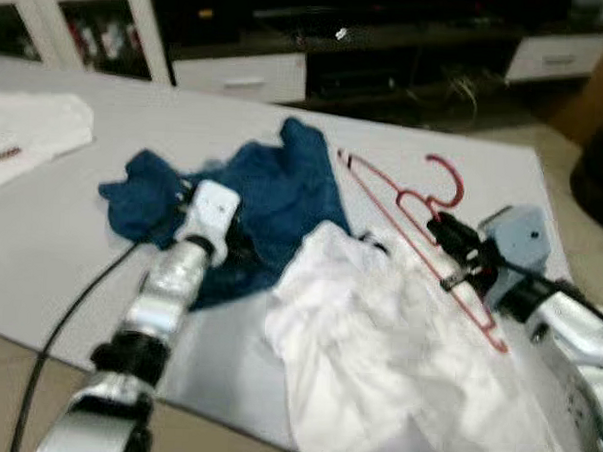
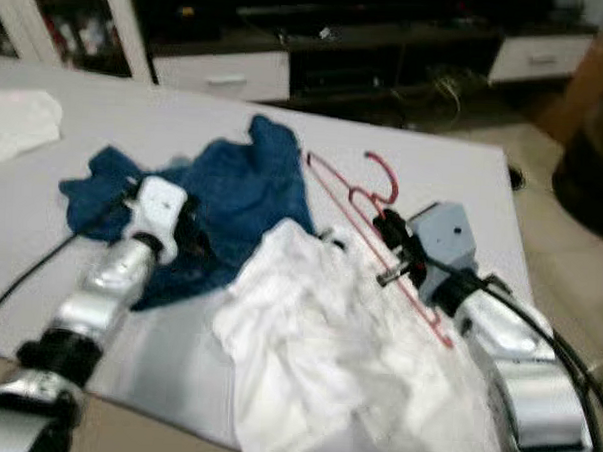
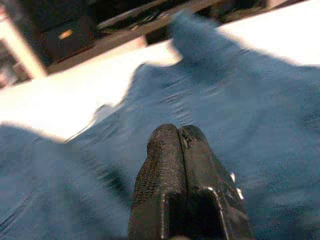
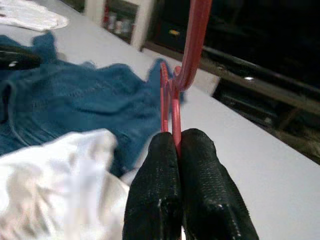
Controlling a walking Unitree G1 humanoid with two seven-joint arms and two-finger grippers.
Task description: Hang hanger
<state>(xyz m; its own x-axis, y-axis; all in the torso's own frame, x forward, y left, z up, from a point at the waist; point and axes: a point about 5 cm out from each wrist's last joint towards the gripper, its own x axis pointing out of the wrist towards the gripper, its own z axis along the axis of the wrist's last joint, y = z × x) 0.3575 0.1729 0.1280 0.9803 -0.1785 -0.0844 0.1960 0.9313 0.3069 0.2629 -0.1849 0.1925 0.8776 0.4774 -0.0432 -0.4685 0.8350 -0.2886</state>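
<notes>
The right gripper (image 4: 172,142) pinches the red hanger (image 1: 414,213) near its neck, hook ahead of the fingertips, lower bar partly hidden against the white cloth (image 1: 377,339). The left gripper (image 3: 179,132), fingers pressed together, rests over the blurred blue cloth (image 1: 273,200).

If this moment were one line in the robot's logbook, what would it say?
right gripper: shut on red hanger | left gripper: shut, over blue cloth | white garment: on table

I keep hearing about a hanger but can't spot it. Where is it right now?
The red hanger is toward the robot's right, above the grey table, pinched in the right gripper, beside the white garment and the blue cloth.
</notes>
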